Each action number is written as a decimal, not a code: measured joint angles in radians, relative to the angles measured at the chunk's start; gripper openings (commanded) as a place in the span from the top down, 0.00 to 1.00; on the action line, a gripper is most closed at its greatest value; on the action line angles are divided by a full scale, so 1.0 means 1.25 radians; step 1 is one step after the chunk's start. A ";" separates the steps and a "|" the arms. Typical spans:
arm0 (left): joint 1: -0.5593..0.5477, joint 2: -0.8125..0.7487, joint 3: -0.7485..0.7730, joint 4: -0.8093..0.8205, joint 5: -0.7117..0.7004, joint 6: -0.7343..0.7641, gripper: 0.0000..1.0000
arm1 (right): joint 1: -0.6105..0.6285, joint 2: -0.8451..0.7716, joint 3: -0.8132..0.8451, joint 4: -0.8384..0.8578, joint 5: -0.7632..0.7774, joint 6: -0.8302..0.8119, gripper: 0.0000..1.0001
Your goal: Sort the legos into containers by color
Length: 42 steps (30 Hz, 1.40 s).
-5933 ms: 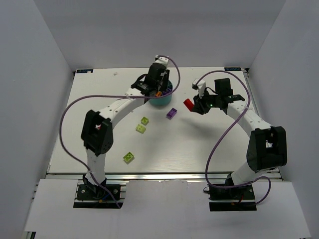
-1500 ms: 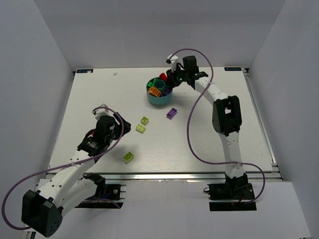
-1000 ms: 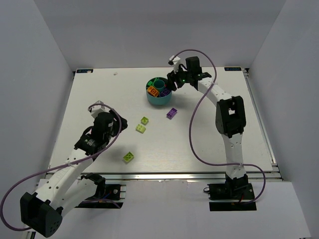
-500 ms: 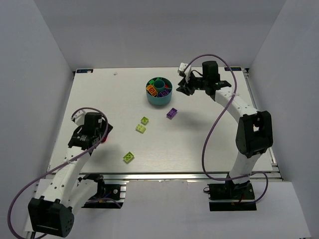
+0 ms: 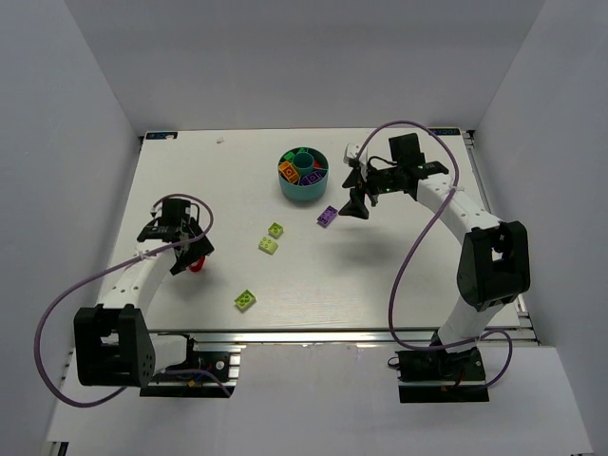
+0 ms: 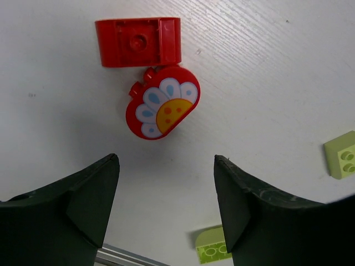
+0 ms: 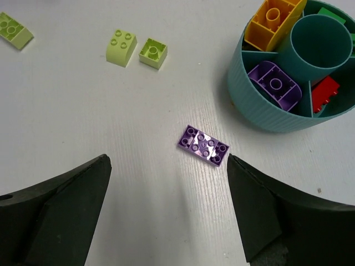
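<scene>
My left gripper (image 6: 165, 160) stands open above the table. Just beyond its fingertips lie a red lego (image 6: 138, 42) and a red half-round piece with a flower print (image 6: 162, 102), touching each other. From above, these red pieces (image 5: 196, 265) lie at the table's left, under the left gripper (image 5: 188, 253). My right gripper (image 7: 167, 160) is open and empty over a flat purple lego (image 7: 204, 146), right of the teal bowl (image 7: 260, 119). Its containers hold orange (image 7: 274, 19), purple (image 7: 274, 83), red (image 7: 324, 94) and green (image 7: 333, 14) legos.
Three lime legos lie loose on the table (image 5: 275, 230), (image 5: 269, 246), (image 5: 246, 300). Two of them show in the left wrist view (image 6: 346, 155), (image 6: 213, 246). The bowl (image 5: 302, 193) stands mid-back. The table's front rail runs near the left gripper.
The left gripper swung further left and now hangs over the red pieces. The right gripper pulled back from the bowl, opened wide and moved over the purple lego.
</scene>
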 measured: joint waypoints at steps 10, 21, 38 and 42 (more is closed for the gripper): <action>0.000 0.156 0.043 0.035 -0.004 0.154 0.24 | -0.003 -0.006 -0.016 0.027 -0.001 0.044 0.11; 0.000 0.218 0.043 0.105 -0.007 0.276 0.32 | -0.014 -0.006 -0.024 0.049 -0.001 0.083 0.11; 0.001 0.245 0.051 0.168 0.050 0.307 0.72 | -0.018 -0.021 -0.032 0.054 -0.010 0.145 0.42; 0.002 0.138 0.043 0.218 0.158 0.281 0.73 | -0.003 -0.022 -0.032 0.044 -0.022 0.221 0.44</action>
